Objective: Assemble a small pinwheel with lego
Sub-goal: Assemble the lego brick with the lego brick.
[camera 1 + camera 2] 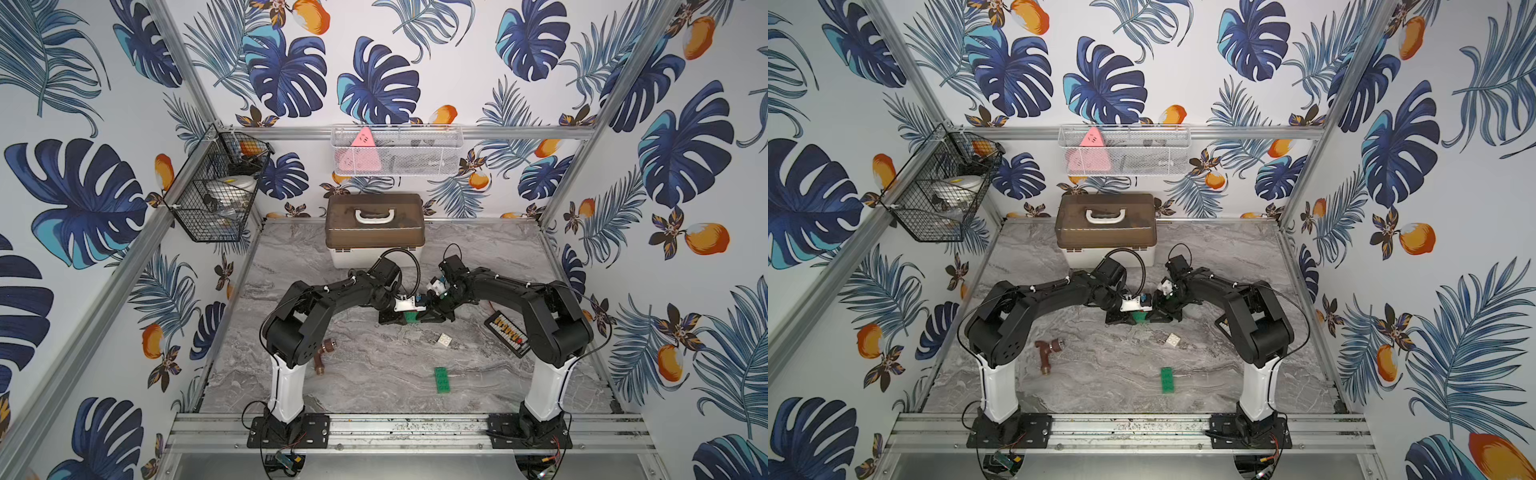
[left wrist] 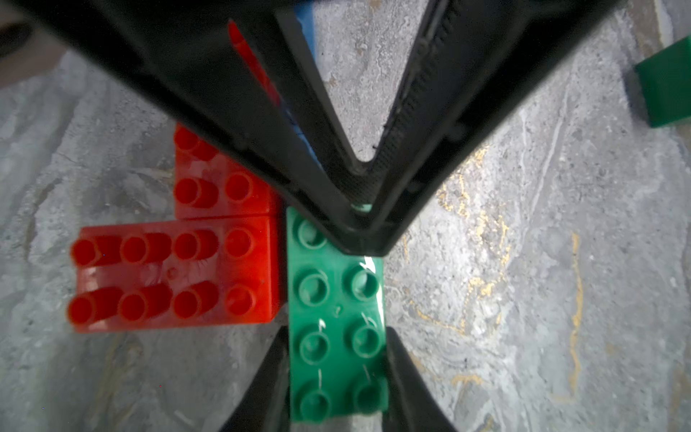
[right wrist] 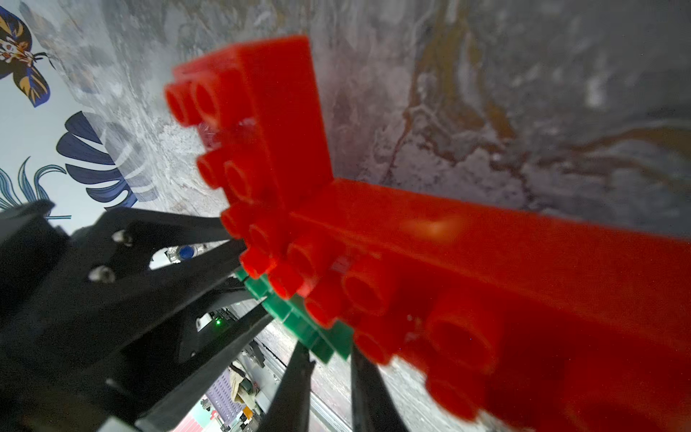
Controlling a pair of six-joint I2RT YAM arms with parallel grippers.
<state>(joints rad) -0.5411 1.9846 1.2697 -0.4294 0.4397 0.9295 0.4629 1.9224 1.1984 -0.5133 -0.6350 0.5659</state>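
Observation:
In the left wrist view a green brick (image 2: 336,306) lies next to two red bricks (image 2: 179,273) set in an L, all studs up. My left gripper (image 2: 338,385) is shut on the near end of this green brick, one finger on each long side. My right gripper (image 3: 331,374) is shut on its far end; its fingers (image 2: 261,112) meet in a V there. A sliver of blue brick (image 2: 306,26) shows behind them. In both top views the two grippers meet over this build (image 1: 411,318). A white brick (image 1: 444,340) and a second green brick (image 1: 442,379) lie loose.
A brown pipe fitting (image 1: 326,353) lies by the left arm's base. A black board with coloured buttons (image 1: 507,334) sits under the right arm. A brown-lidded box (image 1: 376,228) stands at the back. Wire baskets (image 1: 216,195) hang on the walls.

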